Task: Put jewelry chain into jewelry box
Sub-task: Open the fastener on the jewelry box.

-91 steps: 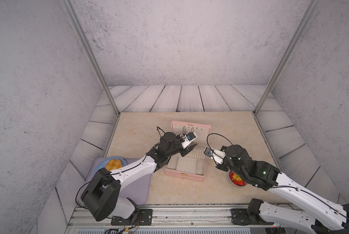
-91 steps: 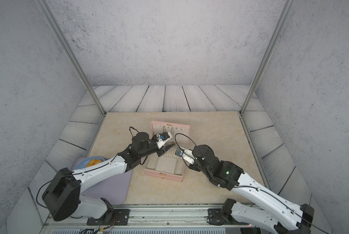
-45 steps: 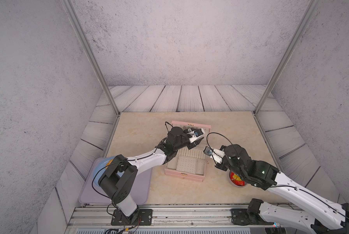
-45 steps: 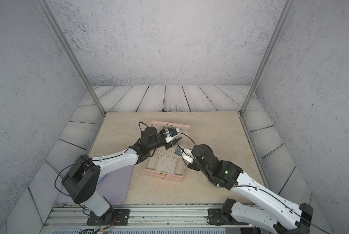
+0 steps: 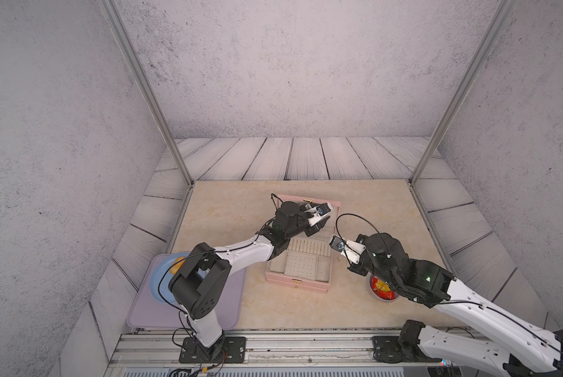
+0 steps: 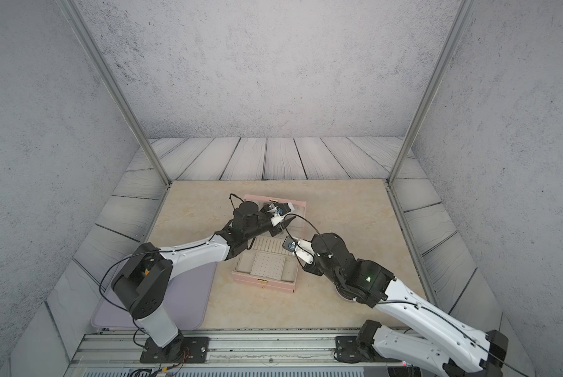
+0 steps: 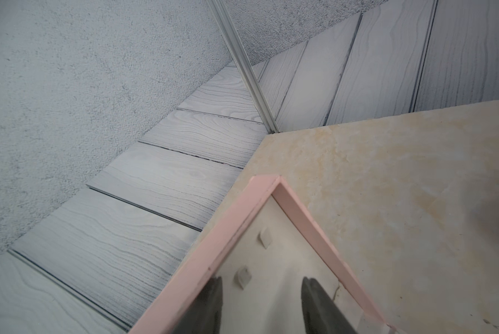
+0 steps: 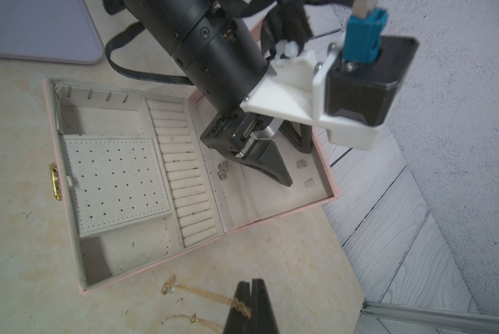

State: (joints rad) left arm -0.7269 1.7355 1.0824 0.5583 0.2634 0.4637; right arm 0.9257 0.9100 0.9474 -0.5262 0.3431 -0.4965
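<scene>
The pale pink jewelry box (image 5: 296,285) (image 6: 262,283) lies open mid-table, its lid laid back. My left gripper (image 7: 262,279) (image 5: 319,227) stands open inside the cream-lined lid (image 7: 228,231), near two small hooks, with nothing between its fingers. Just off the box's right side hangs my right gripper (image 8: 252,282), shut on the thin gold jewelry chain (image 8: 202,292). Two strands of the chain trail over the table beside the box wall (image 8: 155,264). In both top views the chain is too fine to see.
A silvery butterfly pendant (image 8: 223,170) lies in the lid by the hinge. A lilac mat (image 5: 149,310) with a blue plate (image 5: 162,277) sits front left. Under my right arm stands a small bowl with red contents (image 5: 383,290). Metal posts mark the table's back corners.
My left arm has stretched farther back, carrying its gripper from above the ring rolls to the lid, its jaws a little narrower. The right arm has stayed still with the chain.
</scene>
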